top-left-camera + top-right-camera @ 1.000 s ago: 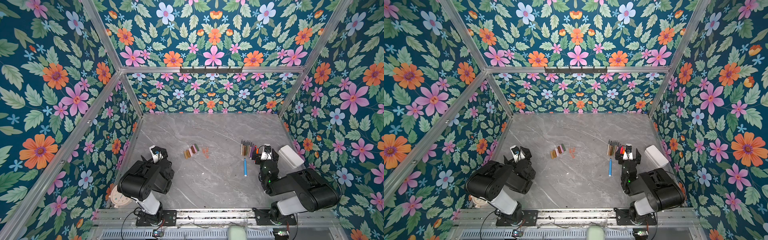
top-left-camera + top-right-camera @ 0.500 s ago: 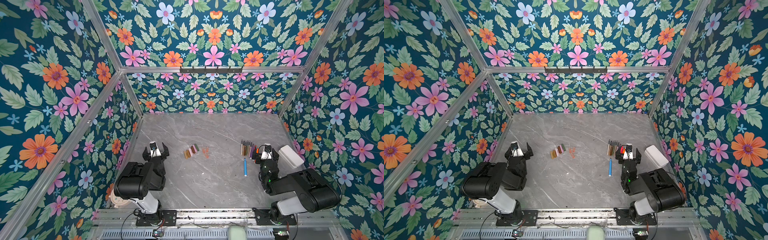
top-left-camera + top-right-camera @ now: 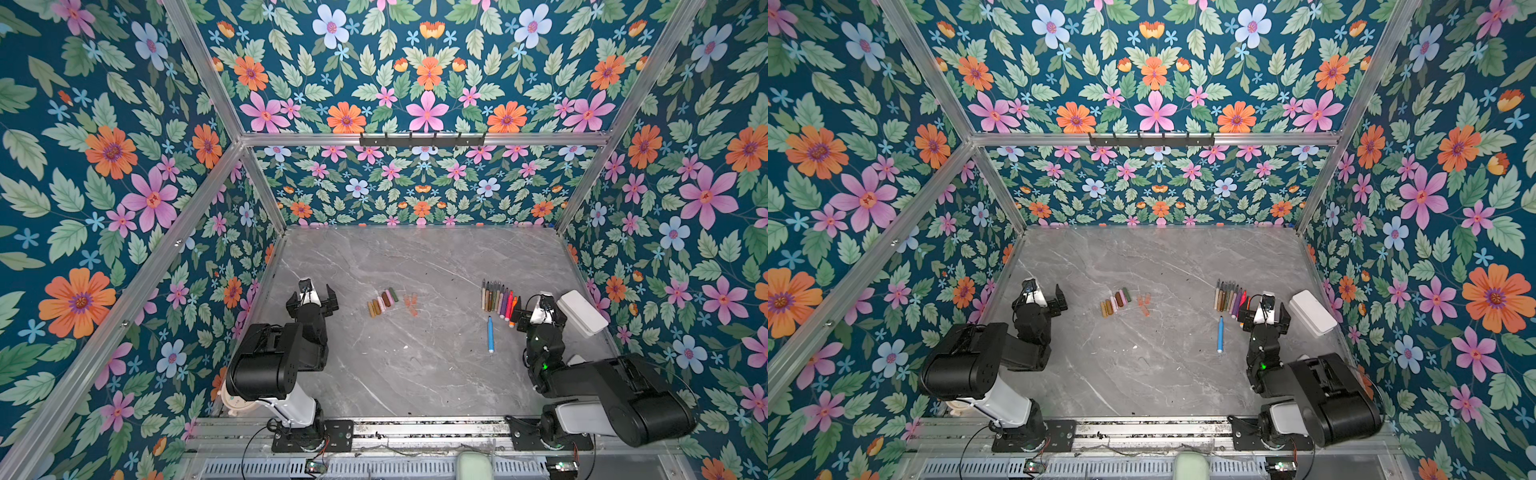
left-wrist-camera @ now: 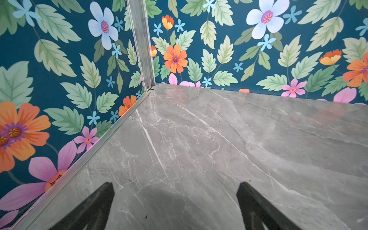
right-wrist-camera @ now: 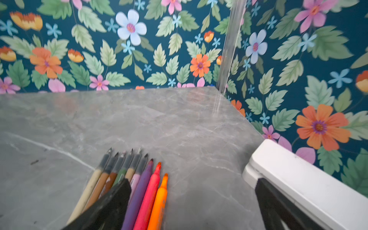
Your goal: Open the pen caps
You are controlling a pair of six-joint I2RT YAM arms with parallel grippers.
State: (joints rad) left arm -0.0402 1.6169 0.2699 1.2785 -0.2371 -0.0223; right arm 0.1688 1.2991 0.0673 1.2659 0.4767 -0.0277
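Walls [image 3: 104, 166] papered in a dark teal floral print, with big orange, pink and pale blue flowers among green leaves, close in three sides and rise well above the bench [image 3: 415, 257]. The bench is a grey marble-look slab with white veins, faintly glossy, with small dark specks toward the front. Aluminium frame bars [image 3: 208, 75] follow the wall corners, and a horizontal one crosses the back wall, carrying a black hook rail [image 3: 422, 141]. A metal rail [image 3: 415, 430] edges the front of the bench. The light is even — shadows stay soft.
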